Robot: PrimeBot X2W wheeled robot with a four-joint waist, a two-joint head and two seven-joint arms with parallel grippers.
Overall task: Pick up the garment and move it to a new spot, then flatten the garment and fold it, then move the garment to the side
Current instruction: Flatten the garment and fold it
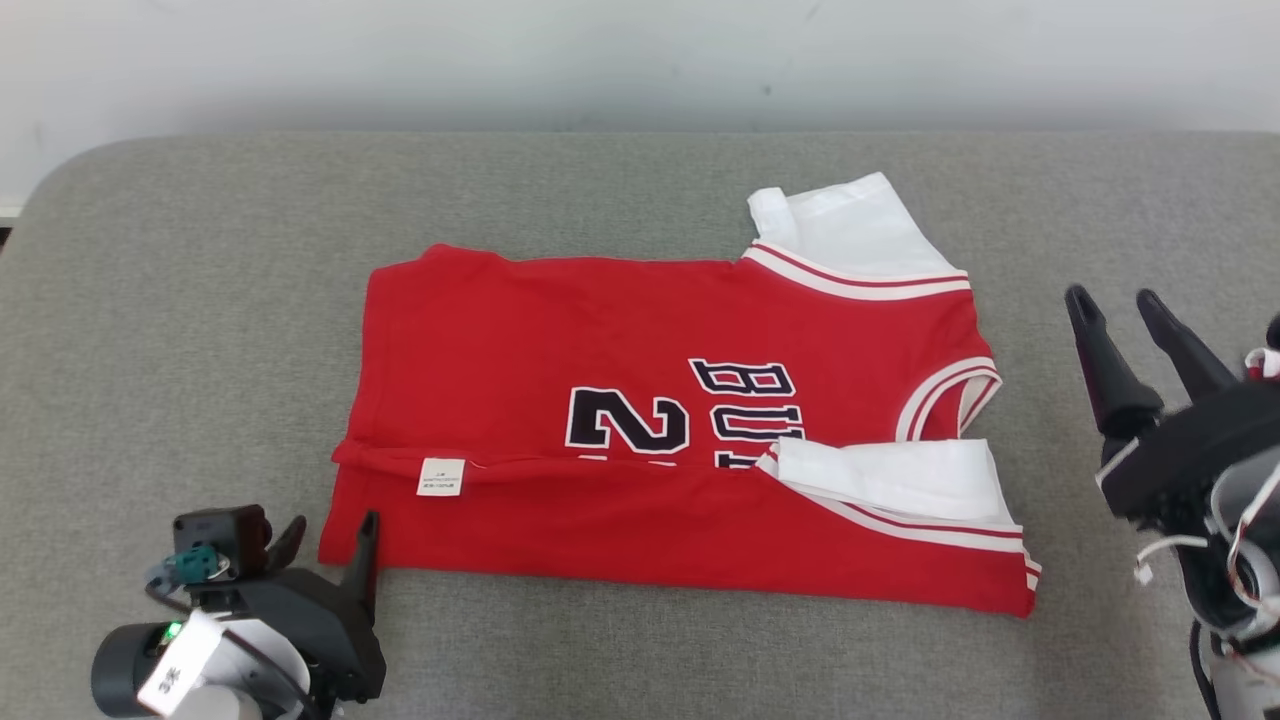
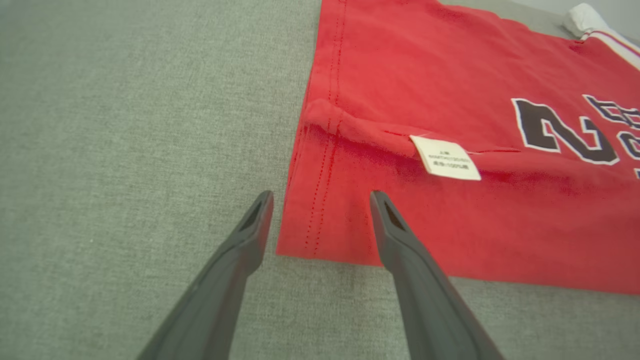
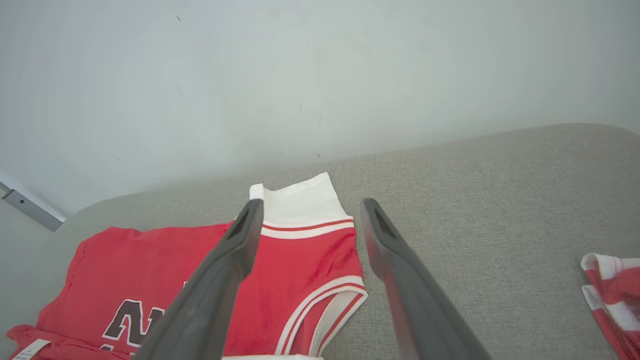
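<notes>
Left tool (image 2: 321,196), fingers spread, straddles the red garment (image 2: 450,65) at its hem corner

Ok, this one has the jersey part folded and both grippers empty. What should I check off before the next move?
1. Fold in the jersey: ok, near long edge laid over, care label on top.
2. Left gripper jaws open: ok.
3. Hem corner between the left jaws: ok in the left wrist view; contact cannot tell.
4. Right gripper jaws open: ok.
5. Right gripper at the jersey: not ok, it hangs apart over the cushion past the sleeve end.
6. Striped cloth apart from the jersey: ok.
</notes>
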